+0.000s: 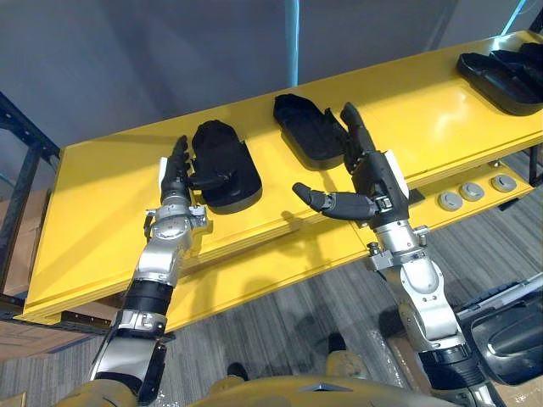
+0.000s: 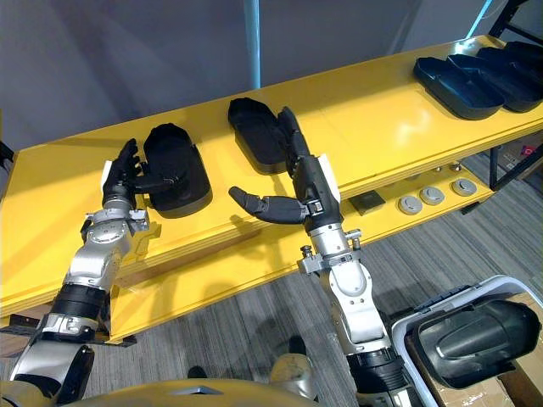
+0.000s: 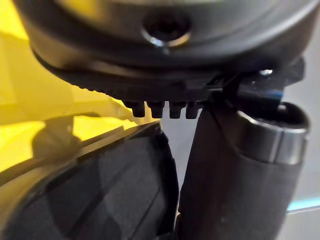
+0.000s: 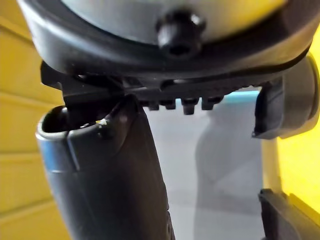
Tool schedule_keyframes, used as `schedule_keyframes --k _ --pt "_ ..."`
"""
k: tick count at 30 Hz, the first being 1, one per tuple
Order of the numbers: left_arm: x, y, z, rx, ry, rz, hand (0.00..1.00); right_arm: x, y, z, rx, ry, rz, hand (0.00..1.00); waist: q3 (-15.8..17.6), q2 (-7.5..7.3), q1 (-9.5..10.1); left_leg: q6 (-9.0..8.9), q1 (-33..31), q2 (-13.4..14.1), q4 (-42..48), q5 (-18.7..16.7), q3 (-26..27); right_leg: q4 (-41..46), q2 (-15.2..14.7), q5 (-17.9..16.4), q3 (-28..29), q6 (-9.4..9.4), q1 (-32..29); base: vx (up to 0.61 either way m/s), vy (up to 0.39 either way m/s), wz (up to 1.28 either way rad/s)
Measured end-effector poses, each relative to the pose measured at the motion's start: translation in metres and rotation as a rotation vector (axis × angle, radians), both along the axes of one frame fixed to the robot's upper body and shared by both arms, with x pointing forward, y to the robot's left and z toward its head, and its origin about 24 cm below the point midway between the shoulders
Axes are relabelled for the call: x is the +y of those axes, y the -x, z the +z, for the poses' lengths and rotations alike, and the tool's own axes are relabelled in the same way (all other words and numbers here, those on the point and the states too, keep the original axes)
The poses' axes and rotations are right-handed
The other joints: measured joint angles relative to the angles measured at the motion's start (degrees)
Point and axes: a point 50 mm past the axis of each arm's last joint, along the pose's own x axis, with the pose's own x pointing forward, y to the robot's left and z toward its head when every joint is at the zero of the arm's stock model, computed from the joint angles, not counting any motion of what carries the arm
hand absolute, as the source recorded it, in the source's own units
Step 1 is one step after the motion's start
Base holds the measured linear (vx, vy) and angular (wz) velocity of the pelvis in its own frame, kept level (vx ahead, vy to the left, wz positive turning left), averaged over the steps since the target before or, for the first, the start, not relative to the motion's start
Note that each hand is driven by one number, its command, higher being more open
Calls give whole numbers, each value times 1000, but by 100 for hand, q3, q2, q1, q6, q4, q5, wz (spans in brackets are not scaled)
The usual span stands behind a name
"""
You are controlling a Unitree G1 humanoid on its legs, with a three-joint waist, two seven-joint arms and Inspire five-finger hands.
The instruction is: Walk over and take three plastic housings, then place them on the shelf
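left hand (image 1: 176,180) over yellow shelf (image 1: 93,212) left part, fingers straight beside left housing (image 1: 227,165), thumb laid across it | middle housing (image 1: 305,127) at shelf centre | right hand (image 1: 371,174) spread open, fingers along its edge | stacked housings (image 1: 505,75) at shelf right end

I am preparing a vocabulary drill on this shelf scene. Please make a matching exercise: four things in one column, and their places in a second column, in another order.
Things:
1. left hand
2. right hand
3. stack of housings
4. grey discs

Places:
A. on the lower ledge
B. at the right end of the shelf
C. against the leftmost housing
D. beside the middle housing, fingers straight

Pairs: 1-C, 2-D, 3-B, 4-A
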Motion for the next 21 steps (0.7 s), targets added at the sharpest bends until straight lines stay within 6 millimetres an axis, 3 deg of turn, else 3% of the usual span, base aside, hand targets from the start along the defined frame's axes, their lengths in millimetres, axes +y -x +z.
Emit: schedule_keyframes --k 8,11,14,17,21 --pt "20 3 26 -177 -36 209 100 13 1 -3 7 94 136 100 -8 11 127 -1 -13 4 -23 44 -157 0 -4 -10 -155 -15 79 -16 -8 9" --pt "24 21 47 -344 -11 233 100 15 -1 -8 29 118 152 100 -9 8 199 -4 -69 12 -21 63 -260 -2 -4 -23 -247 -31 88 -7 -11 17" --pt "9 51 69 -546 25 156 100 16 -1 -15 38 195 141 100 -10 7 320 -6 -120 18 -15 75 -351 -8 -9 -32 -348 -41 109 1 -10 18" --pt "-4 74 70 -627 129 74 100 23 0 -18 27 250 152 100 -14 -1 353 -10 -116 21 -8 83 -504 -13 -17 -61 -509 -72 229 -5 -7 23" --pt "-16 91 52 -595 234 -9 100 30 4 -20 -23 334 136 100 -18 -35 473 -15 -128 38 -15 113 -639 -12 -13 -101 -678 -84 332 -37 -10 20"
